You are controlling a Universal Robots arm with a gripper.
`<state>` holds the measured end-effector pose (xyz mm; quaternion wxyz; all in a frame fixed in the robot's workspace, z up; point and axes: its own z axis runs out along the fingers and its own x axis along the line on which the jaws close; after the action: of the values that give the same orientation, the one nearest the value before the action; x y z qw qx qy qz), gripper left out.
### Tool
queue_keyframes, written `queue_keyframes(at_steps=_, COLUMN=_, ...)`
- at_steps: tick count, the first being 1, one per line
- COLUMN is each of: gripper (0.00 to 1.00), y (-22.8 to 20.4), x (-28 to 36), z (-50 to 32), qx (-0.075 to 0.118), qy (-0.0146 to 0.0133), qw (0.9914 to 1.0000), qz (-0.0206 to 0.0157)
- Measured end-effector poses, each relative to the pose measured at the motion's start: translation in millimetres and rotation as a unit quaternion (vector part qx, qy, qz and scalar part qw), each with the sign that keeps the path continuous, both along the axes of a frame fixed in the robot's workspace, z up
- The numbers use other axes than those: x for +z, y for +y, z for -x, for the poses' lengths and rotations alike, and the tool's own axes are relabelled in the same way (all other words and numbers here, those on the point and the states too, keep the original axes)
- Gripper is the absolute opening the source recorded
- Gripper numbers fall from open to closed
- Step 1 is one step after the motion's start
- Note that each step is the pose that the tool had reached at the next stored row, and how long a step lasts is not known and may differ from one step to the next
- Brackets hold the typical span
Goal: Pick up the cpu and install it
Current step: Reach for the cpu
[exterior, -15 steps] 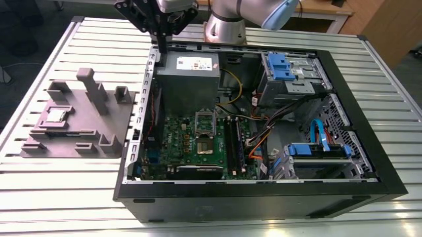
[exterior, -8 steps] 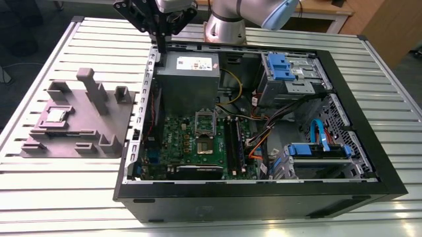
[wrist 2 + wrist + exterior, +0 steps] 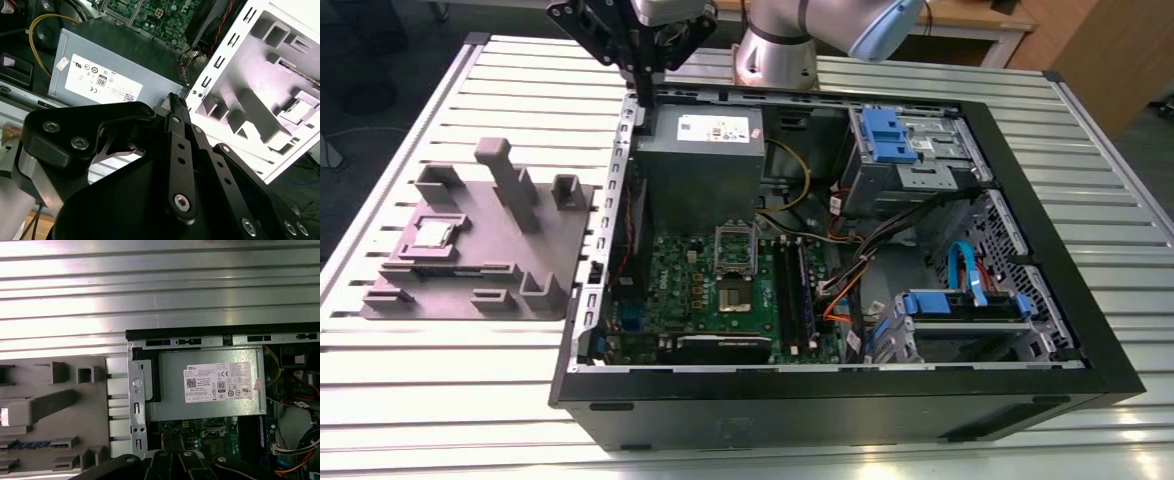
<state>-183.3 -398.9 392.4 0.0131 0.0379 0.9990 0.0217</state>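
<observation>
The cpu (image 3: 434,235) is a small silvery square lying flat in a recess of the grey fixture block (image 3: 480,250), on the table at the exterior view's left of the open computer case. My gripper (image 3: 644,88) hangs high above the case's rear corner, over the grey power-supply box (image 3: 700,170), far from the cpu. Its dark fingers (image 3: 175,107) stand together with nothing between them; in the first wrist view the gripper (image 3: 173,439) also looks shut. On the motherboard, the socket (image 3: 735,285) has its silver frame hinged up and a green centre showing.
The black case (image 3: 854,400) lies on its side on the slatted metal table (image 3: 454,400). Inside are cables, blue drive brackets (image 3: 894,135) and memory slots (image 3: 794,290). Upright posts (image 3: 507,180) stick up from the fixture block near the cpu.
</observation>
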Motion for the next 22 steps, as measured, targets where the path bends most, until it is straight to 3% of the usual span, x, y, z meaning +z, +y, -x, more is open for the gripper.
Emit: queue_keyframes(at_steps=22, gripper=0.1, y=0.0, x=0.0, z=5.6, qx=0.0, qy=0.0, qw=1.0, qz=0.0)
